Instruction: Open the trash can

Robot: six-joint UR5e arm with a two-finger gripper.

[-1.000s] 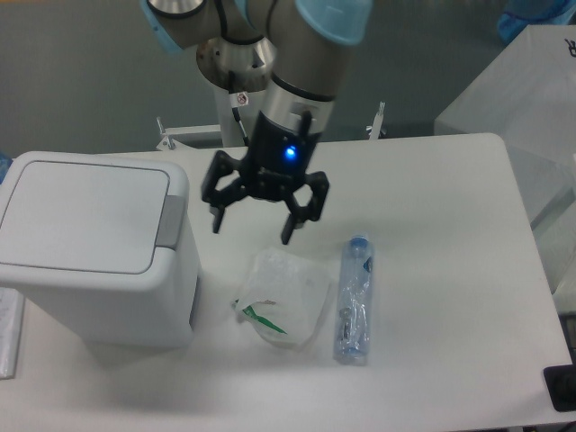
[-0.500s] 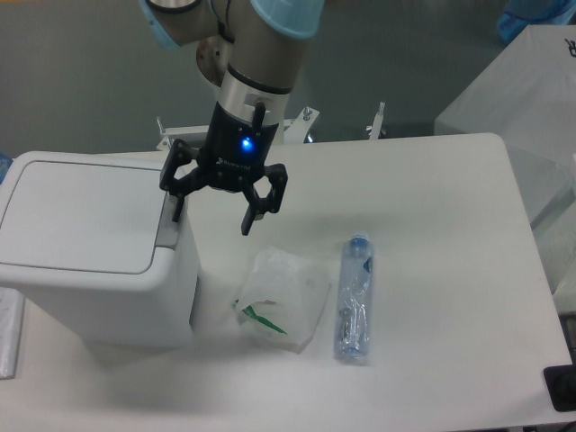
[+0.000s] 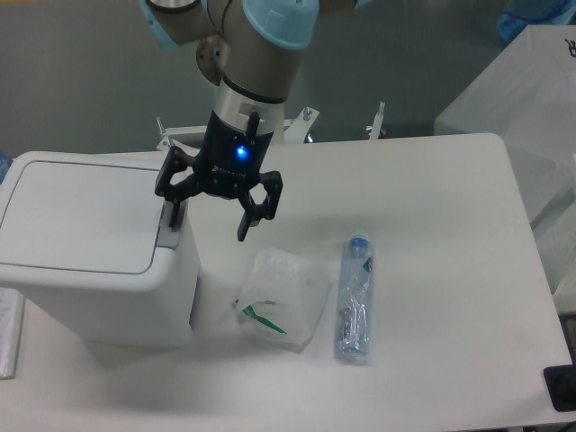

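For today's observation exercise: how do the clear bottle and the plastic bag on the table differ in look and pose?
The bottle is long and narrow with a blue cap, lying on its side pointing away from the camera; the plastic bag is a broad crumpled heap. The bag carries green print; the bottle's label is too small to read. The bag lies nearer the trash can, the bottle farther right. Both are see-through and rest on the white table, untouched by the gripper.

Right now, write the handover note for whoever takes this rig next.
Gripper: open, empty, one finger over the grey push tab on the trash can, the other hanging beside the can.
Trash can: at the table's left end, lid flat and closed.
Plastic bag and bottle lie to its right, untouched.
Done: gripper lined up at the tab.
Left: press the tab, get the lid open.
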